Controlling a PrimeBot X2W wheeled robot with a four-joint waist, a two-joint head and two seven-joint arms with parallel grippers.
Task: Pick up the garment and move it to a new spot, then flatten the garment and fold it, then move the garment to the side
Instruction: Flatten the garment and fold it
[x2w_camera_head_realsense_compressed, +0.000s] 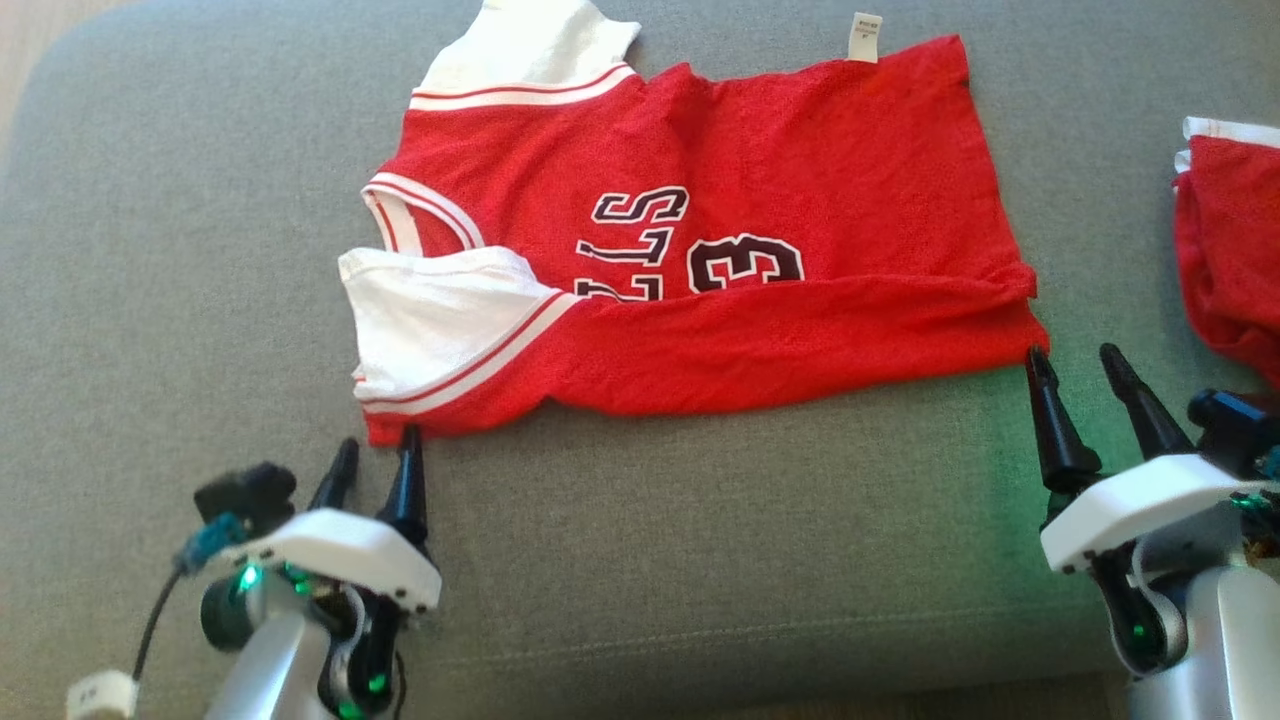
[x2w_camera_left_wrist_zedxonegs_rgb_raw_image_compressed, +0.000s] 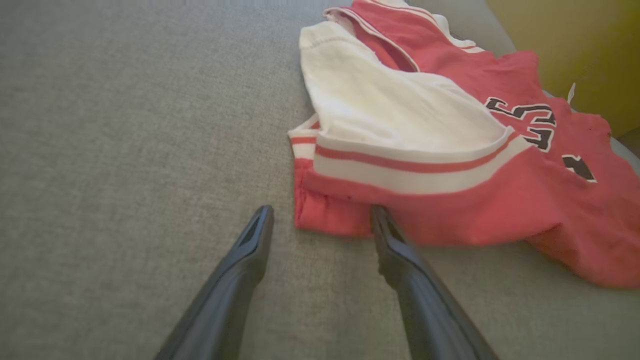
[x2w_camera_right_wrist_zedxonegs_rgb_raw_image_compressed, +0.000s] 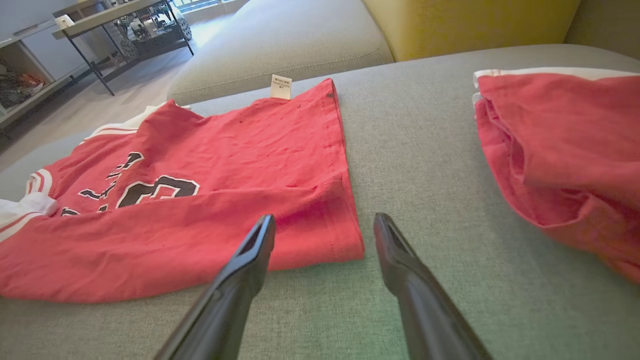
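L fingers, R fingers both spread, empty, by folded jersey edge.

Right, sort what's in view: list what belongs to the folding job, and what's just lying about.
Belongs to the job: the half-folded red jersey; the left gripper and right gripper, both open at its near corners; the grey cushion it lies on.
Just lying about: the second red garment to the right; the yellow cushion; the shelving beyond.
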